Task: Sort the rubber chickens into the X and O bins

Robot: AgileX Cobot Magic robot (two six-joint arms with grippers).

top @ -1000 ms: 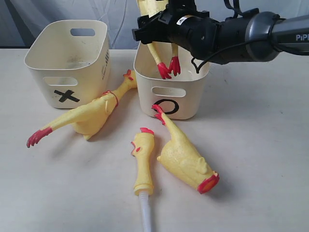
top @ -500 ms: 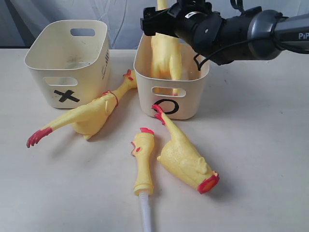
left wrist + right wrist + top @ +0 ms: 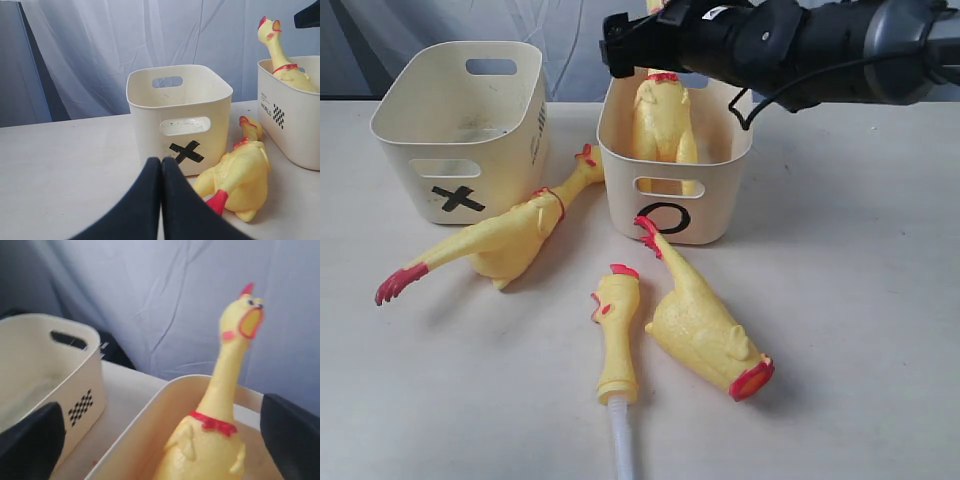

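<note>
Since a second ago the held chicken (image 3: pixel 663 125) has dropped into the O bin (image 3: pixel 715 215) and stands upright; the right gripper (image 3: pixel 638 45) sits above the rim, fingers apart, empty. Nearest me, two chickens lie loose: one (image 3: pixel 616 340) with a white tube (image 3: pixel 623 440), one (image 3: pixel 705 325) with its feet at the O bin's front. A third (image 3: pixel 505 240) leans on the X bin (image 3: pixel 420 170). The table (image 3: pixel 860 300) right of the O bin is open. The left gripper (image 3: pixel 161 200) has its fingers pressed together.
</note>
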